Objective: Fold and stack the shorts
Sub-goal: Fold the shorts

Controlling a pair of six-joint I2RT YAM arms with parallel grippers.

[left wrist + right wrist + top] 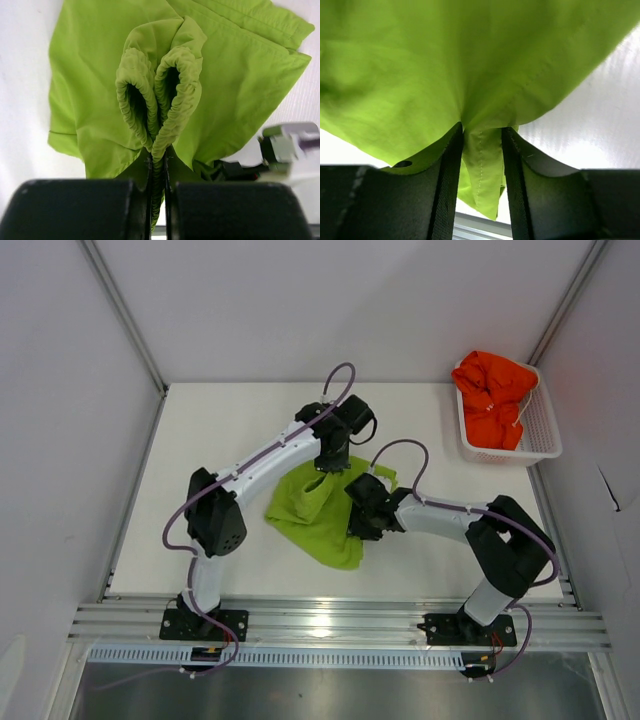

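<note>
The lime green shorts (pixel 318 508) lie crumpled mid-table, partly lifted between both arms. My left gripper (pixel 329 464) is at their far edge, shut on the gathered elastic waistband (pixel 165 85), which bulges in two loops above the jaws. In the left wrist view, the gripper (pixel 157 162) has the rest of the shorts (pixel 240 75) spread beyond it. My right gripper (pixel 362 510) is at their right side. In the right wrist view the gripper (pixel 482 131) has a stitched fold (pixel 482 165) of the shorts between narrowly spaced jaws. The orange-red shorts (pixel 494 395) lie bunched in the basket.
A white mesh basket (pixel 543 443) stands at the far right corner of the table. The right arm's wrist (pixel 290 142) shows at the right of the left wrist view. Grey walls enclose the table; a metal rail (pixel 330 622) runs along its near edge.
</note>
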